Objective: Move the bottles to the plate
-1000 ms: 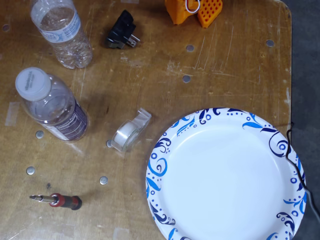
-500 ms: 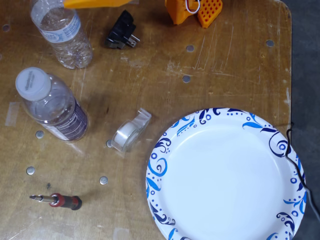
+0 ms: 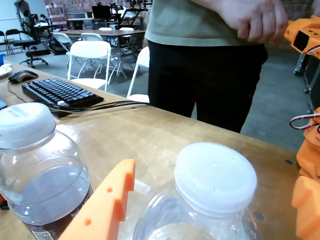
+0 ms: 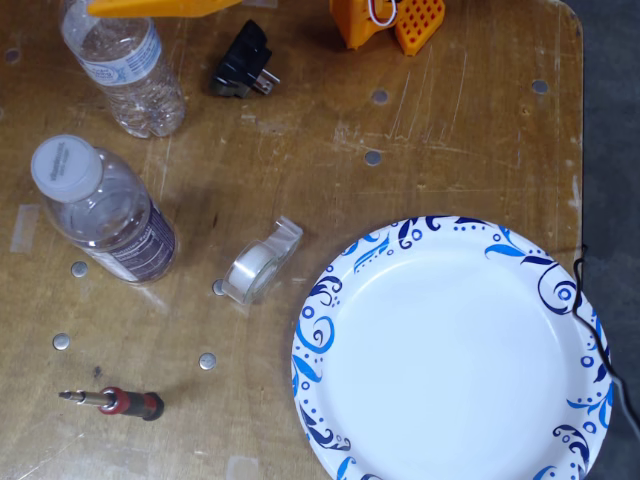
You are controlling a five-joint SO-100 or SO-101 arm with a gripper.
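Observation:
Two clear bottles with white caps stand at the left of the wooden table. The light-blue-label bottle (image 4: pixel 122 62) is at the top left, and the dark-label bottle (image 4: pixel 100 210) stands below it. The blue-swirl white plate (image 4: pixel 450 355) lies at the lower right with nothing on it. One orange finger (image 4: pixel 150 6) of my gripper shows at the top edge, over the light-label bottle. In the wrist view my gripper (image 3: pixel 215 185) is open, with its fingers on either side of that bottle's cap (image 3: pixel 215 175). The dark-label bottle (image 3: pixel 40 170) stands apart to the left.
A clear tape dispenser (image 4: pixel 262 262) sits between the bottles and the plate. A black plug (image 4: pixel 241 62), a red-handled screwdriver (image 4: pixel 112 401) and the orange arm base (image 4: pixel 388 22) are also on the table. A person (image 3: pixel 210 60) stands behind the table, near a keyboard (image 3: pixel 60 92).
The orange finger has come into the fixed view at the top edge and slid left over the light-label bottle. Bottles and plate have not moved.

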